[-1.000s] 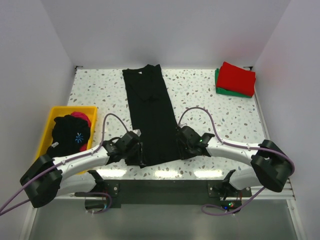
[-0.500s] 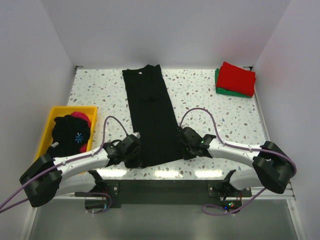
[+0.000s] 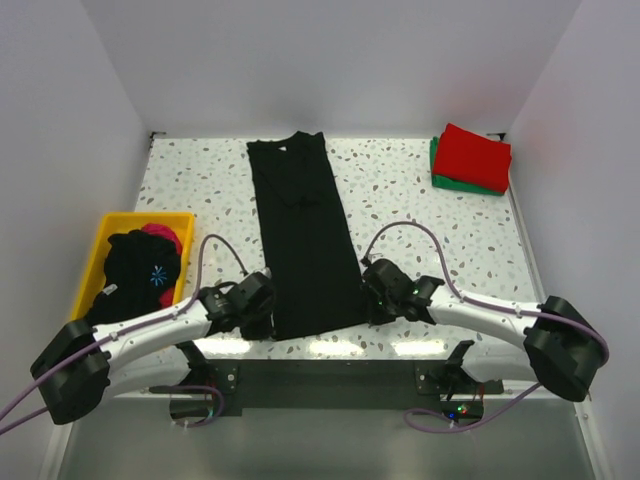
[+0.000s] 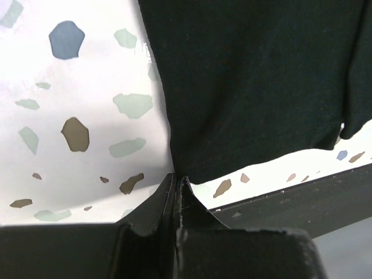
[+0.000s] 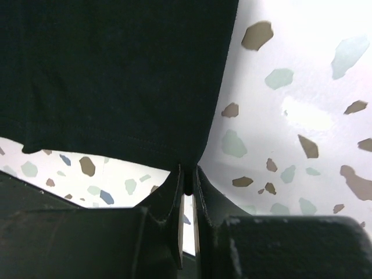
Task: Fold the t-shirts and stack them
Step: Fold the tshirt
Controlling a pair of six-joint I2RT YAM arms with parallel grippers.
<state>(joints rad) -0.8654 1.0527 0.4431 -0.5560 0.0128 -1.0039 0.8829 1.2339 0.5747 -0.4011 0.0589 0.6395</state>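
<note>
Top external: left pincer [image 3: 268, 316], right pincer [image 3: 369, 304] clamp black t-shirt [image 3: 305, 240] hem; yellow bin [image 3: 90, 270] nearby.

Left gripper [image 4: 176, 177], jaws pressed together, pinches the black t-shirt [image 4: 256, 81] at its hem corner on the speckled table [image 4: 75, 87].

Matt black cloth t-shirt [image 3: 305, 240] on glossy speckled stone-look table [image 3: 420, 200].

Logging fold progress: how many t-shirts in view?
5: black shirt spread mid-table; red shirt on green shirt far-right; dark garment and pink garment in yellow bin, possibly hiding more.
</note>
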